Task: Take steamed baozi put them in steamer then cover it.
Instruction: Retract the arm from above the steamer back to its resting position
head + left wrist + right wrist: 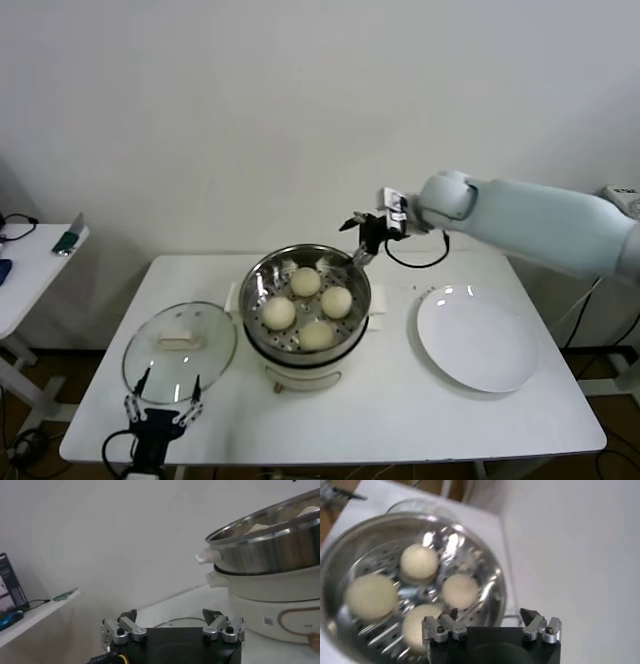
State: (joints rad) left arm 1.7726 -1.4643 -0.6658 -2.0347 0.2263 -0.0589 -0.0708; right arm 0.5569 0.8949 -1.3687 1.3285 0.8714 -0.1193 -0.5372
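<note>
Nearest, the left gripper (160, 405) hovers at the table's (400, 420) front edge, fingers spread wide and empty, just in front of the glass cover (180, 350) lying flat beside the steamer (305, 300). All 4 steamed baozi (306, 281) sit on its perforated tray. Right of it lies a white plate (477, 338). Farther back, the right gripper (362, 238) hangs over the steamer's rear rim, likewise wide and empty.
</note>
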